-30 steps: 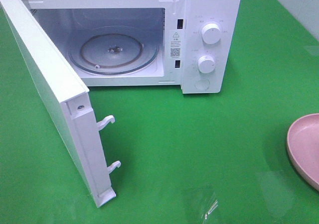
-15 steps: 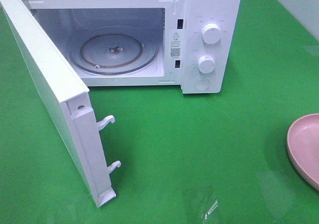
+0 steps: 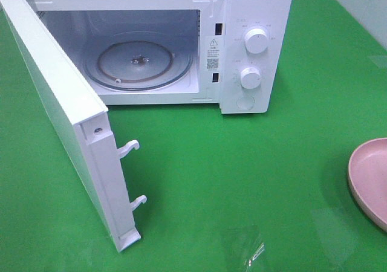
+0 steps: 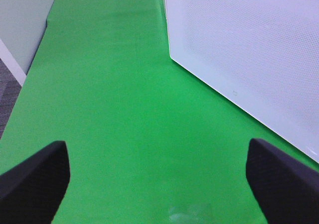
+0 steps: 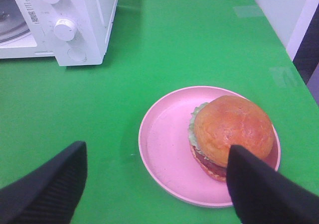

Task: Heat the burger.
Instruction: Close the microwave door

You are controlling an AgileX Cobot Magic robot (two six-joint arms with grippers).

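Observation:
The burger (image 5: 229, 132), golden-brown bun over green lettuce and a dark patty, sits on the right half of a pink plate (image 5: 164, 149) in the right wrist view. My right gripper (image 5: 154, 184) hovers open above the plate's near side, one black fingertip (image 5: 259, 189) overlapping the burger's edge in the picture; nothing is between the fingers. The exterior view shows only the plate's rim (image 3: 366, 175) at the right edge, and the burger is out of it. My left gripper (image 4: 159, 181) is open over bare green table beside the microwave door (image 4: 249, 55). Neither arm appears in the exterior view.
A white microwave (image 3: 254, 42) stands at the back, its door (image 3: 66, 121) swung wide open toward the front left. A glass turntable (image 3: 138, 63) lies inside, bare. Two knobs (image 3: 256, 41) sit on its right panel. Green cloth (image 3: 242, 163) covers the table.

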